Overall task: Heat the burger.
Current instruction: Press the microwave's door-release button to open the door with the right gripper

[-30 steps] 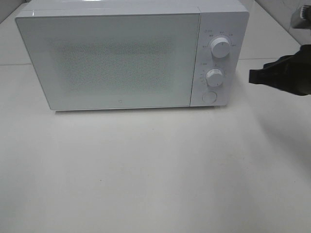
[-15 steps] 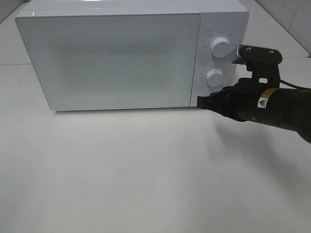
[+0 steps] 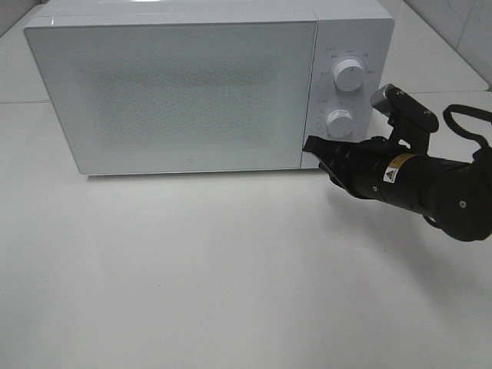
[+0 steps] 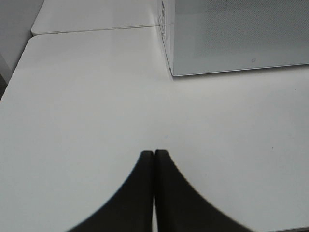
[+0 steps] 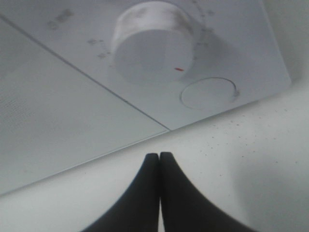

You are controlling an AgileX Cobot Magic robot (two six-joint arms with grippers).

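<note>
Right gripper (image 3: 309, 144) closed, near microwave door (image 3: 177, 92) lower corner; wide table (image 3: 192, 269) in front.

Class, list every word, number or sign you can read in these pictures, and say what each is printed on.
No text is readable.
Marks around the upper knob and lower knob: too small.
Yellow warning-triangle sticker on the right arm: wording blurred.
Tiny logo on the microwave door: illegible.
</note>
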